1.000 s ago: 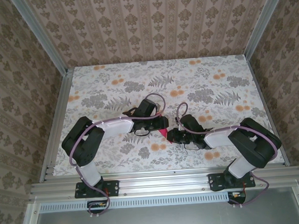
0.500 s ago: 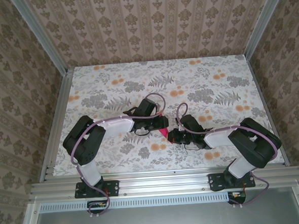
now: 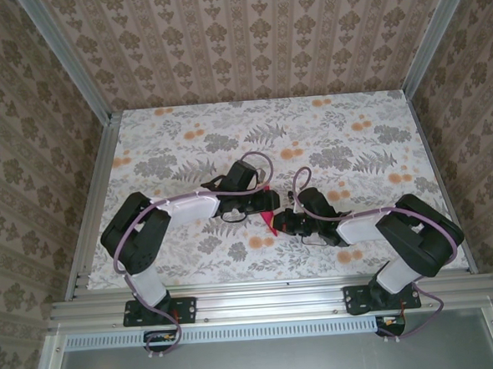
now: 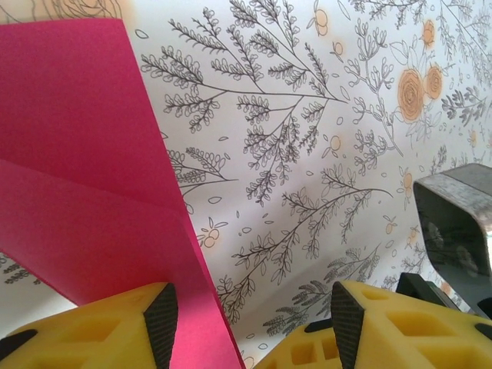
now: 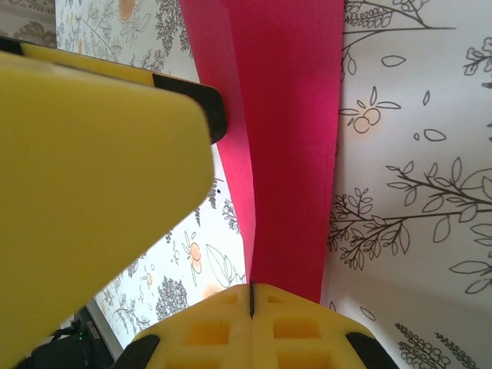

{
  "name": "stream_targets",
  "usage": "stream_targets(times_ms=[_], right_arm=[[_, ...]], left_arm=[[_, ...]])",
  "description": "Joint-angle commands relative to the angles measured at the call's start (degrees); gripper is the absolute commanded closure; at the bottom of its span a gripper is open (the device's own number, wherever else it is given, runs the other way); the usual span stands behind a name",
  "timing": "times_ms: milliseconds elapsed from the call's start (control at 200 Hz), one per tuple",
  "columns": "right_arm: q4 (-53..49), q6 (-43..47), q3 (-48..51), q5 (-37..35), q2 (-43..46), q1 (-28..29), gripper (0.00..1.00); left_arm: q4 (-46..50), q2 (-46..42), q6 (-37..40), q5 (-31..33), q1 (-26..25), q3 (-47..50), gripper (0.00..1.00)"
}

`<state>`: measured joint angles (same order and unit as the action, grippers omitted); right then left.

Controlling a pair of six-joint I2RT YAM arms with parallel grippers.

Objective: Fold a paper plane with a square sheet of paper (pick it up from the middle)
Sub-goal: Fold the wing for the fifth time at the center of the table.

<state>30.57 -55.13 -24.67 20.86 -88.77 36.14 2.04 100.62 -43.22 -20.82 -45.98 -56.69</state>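
Overhead, the folded paper [image 3: 271,223] is just a magenta-red sliver between the two wrists, over the floral tablecloth [image 3: 186,146]. Closer in, the right gripper [image 5: 250,292] pinches its narrow, lengthwise-creased end tight. The left gripper [image 4: 252,301] stands partly open, with the sheet lying just beside one pad [image 4: 163,323], unclamped.

the paper plane [image 3: 270,223] is over the middle of the table [image 3: 186,146], in the right gripper [image 3: 285,225]. the left gripper [image 3: 270,202] is just behind it.

A lab test cell: aluminium frame [image 3: 270,298] boxing wallpapered walls [image 3: 254,42] around a floral tabletop [image 3: 226,127].
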Motion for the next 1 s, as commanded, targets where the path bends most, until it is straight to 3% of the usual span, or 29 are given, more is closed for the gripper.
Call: stream_targets(times_ms=[0, 385, 495, 585, 810, 1000], right_arm=[[1.94, -2.03, 1.37, 0.11, -1.44, -0.17, 1.00], [3.90, -3.40, 2.78, -0.90, -3.45, -0.19, 0.99], [3.24, -2.82, 2.78, -1.01, -2.49, -0.19, 0.92], [0.78, -0.49, 2.65, -2.21, -0.08, -0.19, 0.80], [-17.09, 14.21, -1.48, -11.08, 8.70, 0.69, 0.62], [-19.20, 21.70, -4.22, -10.02, 8.52, 1.04, 0.51]], left_arm=[[-0.91, 1.91, 2.76, -3.02, 0.37, -2.34, 0.42], [0.00, 7.37, 3.24, -3.11, 0.38, -3.69, 0.43], [-0.06, 7.75, 3.52, -3.20, 0.38, -3.87, 0.43], [0.05, 7.60, 3.76, -3.60, 0.43, -4.14, 0.43], [0.62, 5.89, 4.01, -3.97, 0.36, -4.73, 0.43], [0.66, 4.86, 3.80, -4.30, 0.45, -5.60, 0.43]])
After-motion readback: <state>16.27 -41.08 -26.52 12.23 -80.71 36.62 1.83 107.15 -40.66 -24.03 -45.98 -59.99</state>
